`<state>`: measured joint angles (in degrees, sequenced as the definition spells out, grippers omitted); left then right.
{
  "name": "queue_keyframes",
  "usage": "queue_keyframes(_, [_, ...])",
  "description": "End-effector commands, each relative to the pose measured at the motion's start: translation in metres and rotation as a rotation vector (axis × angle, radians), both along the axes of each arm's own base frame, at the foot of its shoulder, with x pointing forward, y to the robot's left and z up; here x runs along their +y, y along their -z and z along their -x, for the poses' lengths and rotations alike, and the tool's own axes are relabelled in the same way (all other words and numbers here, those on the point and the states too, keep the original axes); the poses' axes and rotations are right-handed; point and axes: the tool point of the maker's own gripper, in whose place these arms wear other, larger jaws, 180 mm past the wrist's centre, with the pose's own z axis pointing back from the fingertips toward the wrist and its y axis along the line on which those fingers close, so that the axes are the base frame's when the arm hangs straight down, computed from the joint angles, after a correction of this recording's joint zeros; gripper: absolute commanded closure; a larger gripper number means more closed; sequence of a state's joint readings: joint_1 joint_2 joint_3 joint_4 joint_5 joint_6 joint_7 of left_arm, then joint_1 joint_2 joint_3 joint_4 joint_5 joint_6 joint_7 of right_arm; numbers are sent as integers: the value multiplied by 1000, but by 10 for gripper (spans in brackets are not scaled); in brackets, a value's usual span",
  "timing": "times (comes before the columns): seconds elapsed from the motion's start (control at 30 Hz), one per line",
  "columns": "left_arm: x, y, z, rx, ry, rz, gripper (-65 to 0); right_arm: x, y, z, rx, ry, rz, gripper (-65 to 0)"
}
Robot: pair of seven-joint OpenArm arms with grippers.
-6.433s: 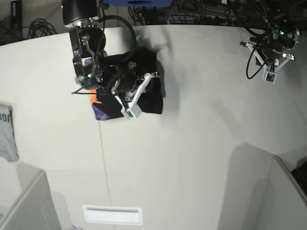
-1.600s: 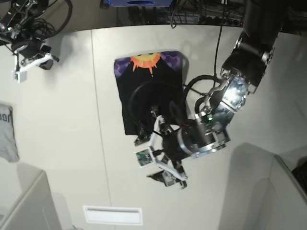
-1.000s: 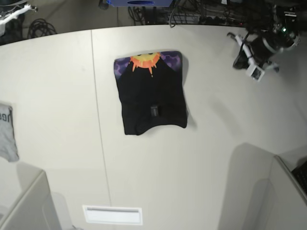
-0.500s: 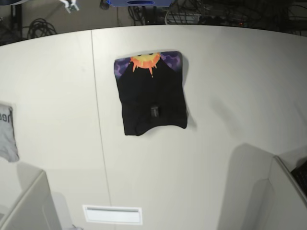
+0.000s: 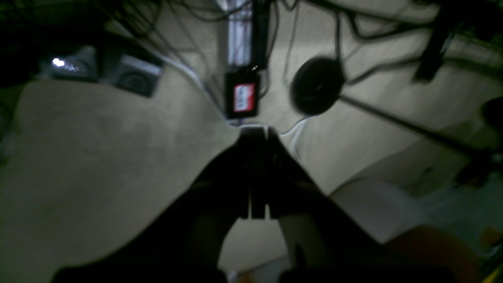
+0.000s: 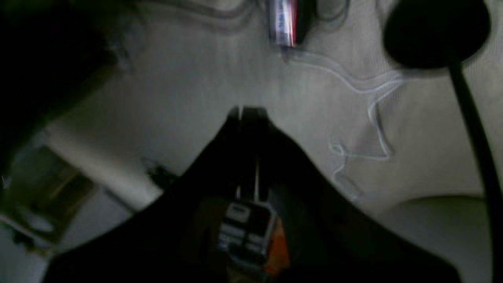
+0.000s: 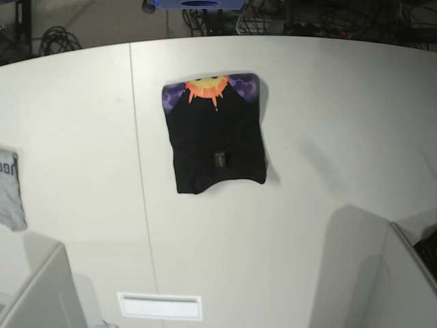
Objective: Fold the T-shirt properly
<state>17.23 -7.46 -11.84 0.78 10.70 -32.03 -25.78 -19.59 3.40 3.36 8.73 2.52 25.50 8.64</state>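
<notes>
The black T-shirt (image 7: 215, 140) lies folded into a rectangle on the white table (image 7: 328, 123) in the base view, with the orange-yellow sun on purple showing along its far edge. Neither arm shows in the base view. In the left wrist view my left gripper (image 5: 257, 131) is shut and empty, pointing at the floor and cables. In the right wrist view my right gripper (image 6: 245, 112) is shut and empty, also over the floor. The T-shirt does not show in either wrist view.
A small grey cloth with dark lettering (image 7: 9, 188) lies at the table's left edge. A white slot plate (image 7: 160, 306) sits near the front edge. Grey panels stand at the front left and front right. Cables lie on the floor behind the table.
Both arms have withdrawn from over the table and left the base view. The folded T-shirt has stayed in place since one second ago.
</notes>
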Motion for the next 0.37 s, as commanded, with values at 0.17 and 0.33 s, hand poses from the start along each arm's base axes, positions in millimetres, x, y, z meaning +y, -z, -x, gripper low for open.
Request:
queue_keyframes(0.17, [17, 5, -34, -88, 28, -58, 0, 0, 7, -30, -118, -62, 16, 0])
queue_keyframes(0.33, [14, 13, -23, -87, 290, -148, 0, -32, 18, -41, -165, -298, 180, 0])
